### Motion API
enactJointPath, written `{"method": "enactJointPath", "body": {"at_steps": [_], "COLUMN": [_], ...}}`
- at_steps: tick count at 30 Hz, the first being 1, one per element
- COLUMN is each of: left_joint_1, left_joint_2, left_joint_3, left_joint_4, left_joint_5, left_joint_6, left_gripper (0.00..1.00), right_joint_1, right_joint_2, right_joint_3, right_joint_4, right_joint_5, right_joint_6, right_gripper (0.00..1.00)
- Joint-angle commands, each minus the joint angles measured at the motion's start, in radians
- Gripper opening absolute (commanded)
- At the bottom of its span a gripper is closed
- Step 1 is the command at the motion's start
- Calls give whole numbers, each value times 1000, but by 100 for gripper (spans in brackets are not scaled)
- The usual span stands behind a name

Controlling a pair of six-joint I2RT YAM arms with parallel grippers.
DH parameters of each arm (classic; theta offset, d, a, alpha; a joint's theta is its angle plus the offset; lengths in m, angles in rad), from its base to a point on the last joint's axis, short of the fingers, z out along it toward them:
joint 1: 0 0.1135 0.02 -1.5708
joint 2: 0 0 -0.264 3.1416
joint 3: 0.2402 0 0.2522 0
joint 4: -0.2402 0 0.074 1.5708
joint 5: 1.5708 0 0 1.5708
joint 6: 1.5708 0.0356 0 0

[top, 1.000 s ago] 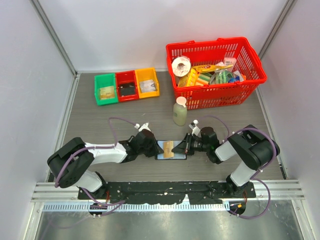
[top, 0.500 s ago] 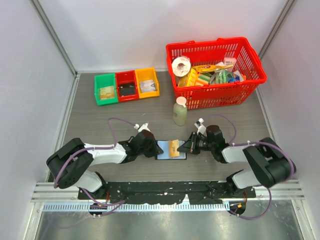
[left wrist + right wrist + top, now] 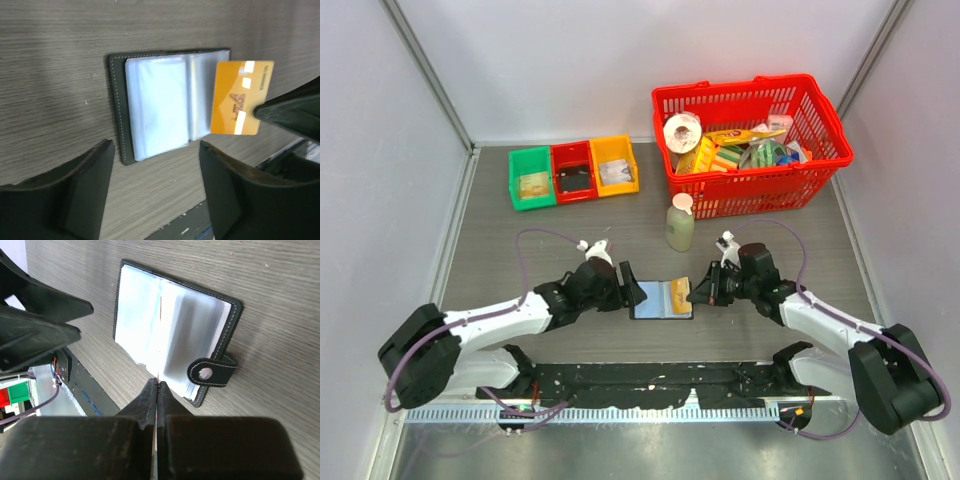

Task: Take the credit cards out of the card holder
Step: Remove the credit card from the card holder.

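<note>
Card holder: open flat on the counter, between both arms.
Credit card: orange, held over the holder's right-arm edge.
Right fingers: clenched on the card's edge.
Left fingers: spread, empty, beside holder.

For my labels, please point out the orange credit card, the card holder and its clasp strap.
orange credit card (image 3: 240, 95), left wrist view, middle of its face.
card holder (image 3: 156, 107), left wrist view, its left clear sleeve.
clasp strap (image 3: 216, 371), right wrist view, beside the snap.
</note>
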Motion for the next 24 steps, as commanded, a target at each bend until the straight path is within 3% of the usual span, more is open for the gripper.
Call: {"method": "enactJointPath", "body": {"at_steps": [1,3,8,9,16,24], "left_joint_1": [47,82,127,130,154,197], "left_joint_2": [-105,-123,-91,-80,-13,113], "left_joint_3": [87,123,256,284,466,615], "left_joint_4": [-70,-71,-153,-171,-334,-492], "left_joint_5": [21,119,337,383,585,878], "left_joint_6": [147,225,444,478,730,940], "left_gripper": [79,89,95,100,99,89], "right_joint_1": [-4,-4,-3,-4,-3,-4], "right_joint_2": [-88,-120,-155,-157,-188,-217], "right_joint_3": [79,103,178,185,255,284], "right_joint_4": [-93,-107,-148,-154,-187,-164], "right_joint_5": [-26,-60,-187,-216,-334,-422], "right_joint_6": [-58,-77,-132,-146,-213,-244], "right_gripper": [1,1,1,1,1,1]}}
